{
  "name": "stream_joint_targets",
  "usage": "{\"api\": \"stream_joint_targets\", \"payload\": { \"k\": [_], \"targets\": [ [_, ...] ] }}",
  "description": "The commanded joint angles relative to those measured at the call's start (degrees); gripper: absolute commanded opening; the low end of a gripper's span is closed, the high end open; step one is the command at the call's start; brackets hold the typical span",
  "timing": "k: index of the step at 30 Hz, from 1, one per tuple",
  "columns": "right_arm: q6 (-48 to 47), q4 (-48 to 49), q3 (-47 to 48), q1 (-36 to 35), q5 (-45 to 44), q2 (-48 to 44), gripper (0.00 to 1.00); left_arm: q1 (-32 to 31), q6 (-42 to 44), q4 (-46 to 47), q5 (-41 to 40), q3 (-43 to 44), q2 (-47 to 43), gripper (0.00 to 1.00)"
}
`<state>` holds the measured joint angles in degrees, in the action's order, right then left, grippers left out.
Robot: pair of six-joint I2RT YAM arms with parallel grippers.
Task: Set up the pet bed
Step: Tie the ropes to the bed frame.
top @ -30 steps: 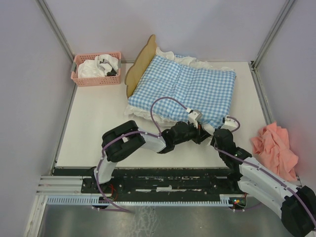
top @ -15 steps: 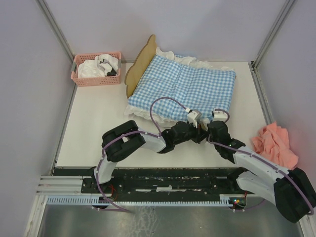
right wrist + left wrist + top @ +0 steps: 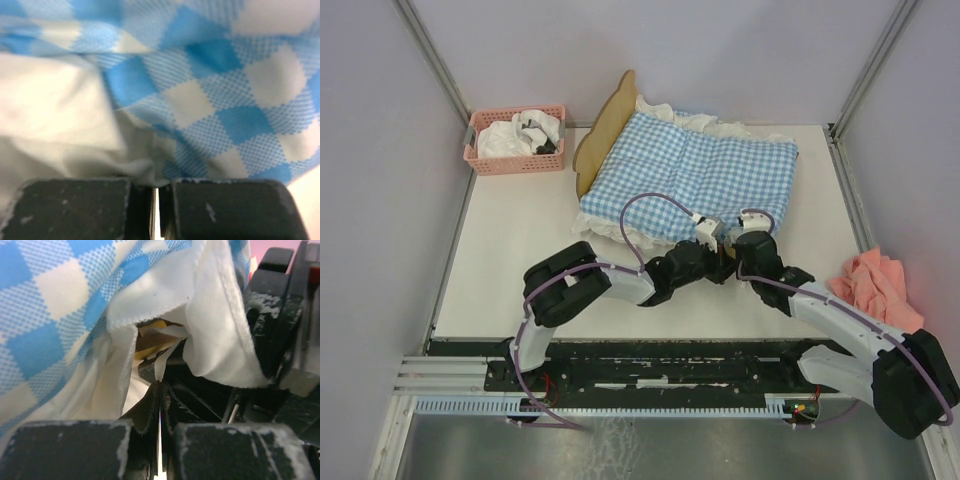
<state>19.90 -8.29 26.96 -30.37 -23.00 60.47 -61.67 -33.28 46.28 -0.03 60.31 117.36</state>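
The pet bed (image 3: 603, 128) shows only its wavy light-wood headboard at the back left. Blue-white gingham bedding (image 3: 695, 175) with a white ruffle covers the rest of it. Both grippers meet at the bedding's near edge. My left gripper (image 3: 713, 232) is shut, and in its wrist view a point of white ruffle (image 3: 161, 371) runs into its fingertips (image 3: 160, 385), with a lifted flap (image 3: 215, 315) above. The right gripper (image 3: 741, 226) is shut just beside it. Its tips are buried under the ruffle (image 3: 65, 115) and gingham (image 3: 210, 100), so what they touch is hidden.
A pink basket (image 3: 516, 141) with white cloth stands at the back left. A pink cloth (image 3: 876, 296) lies crumpled at the right table edge. Grey walls close in the table (image 3: 510, 250) on three sides. The two wrists nearly touch.
My right gripper has moved slightly left along the bed's near edge, still beside the left gripper. The left gripper has edged slightly left and toward the bed.
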Motion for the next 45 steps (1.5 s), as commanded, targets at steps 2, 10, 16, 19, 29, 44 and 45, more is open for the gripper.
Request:
{"api": "stream_joint_targets", "payload": {
  "k": [2, 10, 16, 19, 29, 44, 45],
  "targets": [
    [-11.6, -5.5, 6.6, 0.0, -6.6, -1.0, 0.02, 0.0, -2.5, 2.9, -0.9, 2.3, -2.7, 0.03],
    [-33.5, -0.8, 1.3, 0.0, -2.4, -1.8, 0.02, 0.0, -5.3, 4.3, 0.3, 3.0, -1.2, 0.03],
    [-37.2, 9.6, -6.0, 0.2, 2.8, -4.4, 0.02, 0.1, -7.9, 6.1, 1.5, 2.8, 0.1, 0.03],
    [-37.9, 16.9, -10.5, 0.6, 3.6, -7.4, 0.02, 0.0, -8.7, 7.0, 2.4, 2.1, 0.2, 0.03],
    [-39.9, 23.9, -14.3, 3.1, 8.4, -6.4, 0.02, 0.0, -10.5, 11.5, 4.9, -2.2, -0.8, 0.07],
    [-39.2, 22.5, -15.5, 7.1, 13.7, -10.9, 0.02, 1.0, -18.1, 4.3, -5.1, -11.8, -10.8, 0.28],
    [-38.9, 22.2, -15.5, 7.3, 13.7, -11.2, 0.02, 1.0, -19.2, 4.1, -4.9, -11.3, -10.7, 0.28]
  ]
}}
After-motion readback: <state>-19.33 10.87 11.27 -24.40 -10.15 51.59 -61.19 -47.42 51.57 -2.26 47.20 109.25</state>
